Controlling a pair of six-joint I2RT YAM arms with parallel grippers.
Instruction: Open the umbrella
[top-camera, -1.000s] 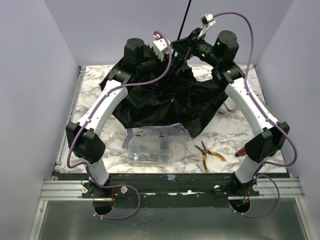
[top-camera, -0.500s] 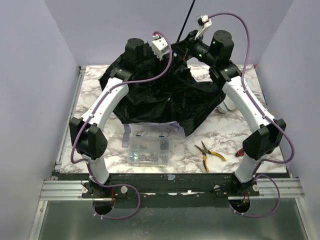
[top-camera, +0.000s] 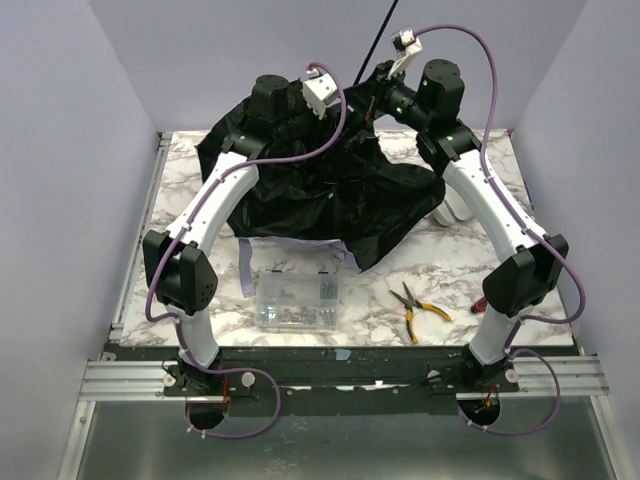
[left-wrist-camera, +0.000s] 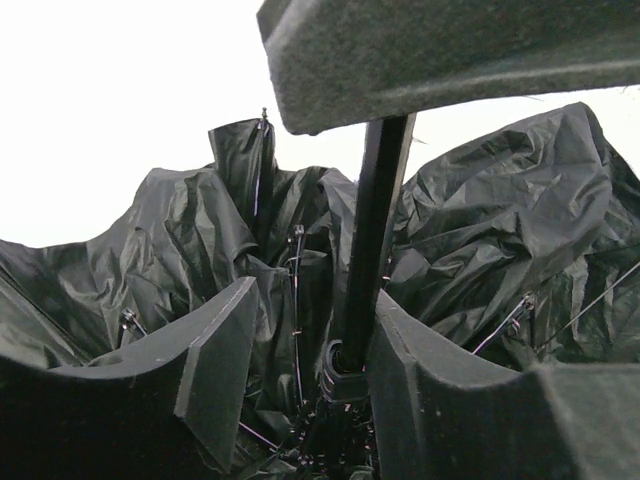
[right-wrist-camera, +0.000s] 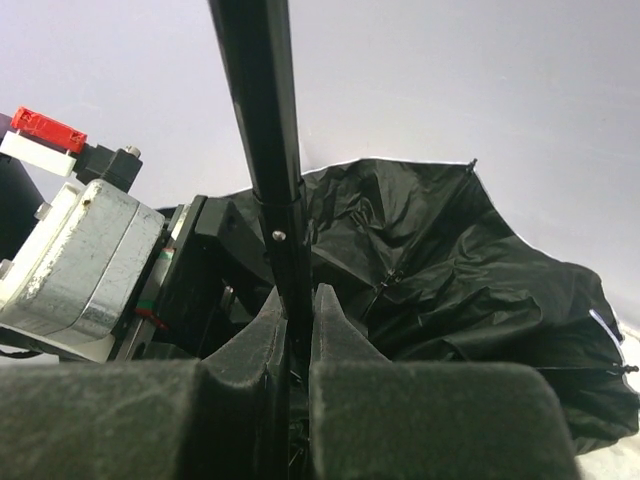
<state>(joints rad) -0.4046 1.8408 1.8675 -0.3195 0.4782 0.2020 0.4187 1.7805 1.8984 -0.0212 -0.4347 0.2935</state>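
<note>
The umbrella (top-camera: 330, 200) lies half spread over the back of the table, black underside up, with a lilac edge showing at its front. Its thin black shaft (top-camera: 378, 30) points up and away. My right gripper (right-wrist-camera: 297, 310) is shut on the shaft (right-wrist-camera: 265, 120), both pads pressed against it. My left gripper (left-wrist-camera: 315, 340) is open around the shaft (left-wrist-camera: 375, 230), just above the runner collar (left-wrist-camera: 345, 375). The shaft stands close beside the right-hand finger (left-wrist-camera: 440, 400), with a wide gap to the other finger. In the top view both grippers (top-camera: 335, 105) (top-camera: 372, 95) sit high over the canopy's centre.
A clear plastic box of screws (top-camera: 297, 300) stands near the front, just before the canopy's edge. Yellow-handled pliers (top-camera: 418, 308) lie to its right, and a red-handled tool (top-camera: 482, 300) by the right arm's base. A white object (top-camera: 458, 210) sits behind the right arm.
My left gripper's jaws have spread apart. The canopy's front edge has drawn back from the screw box and spread to the left. My right gripper keeps its hold on the shaft.
</note>
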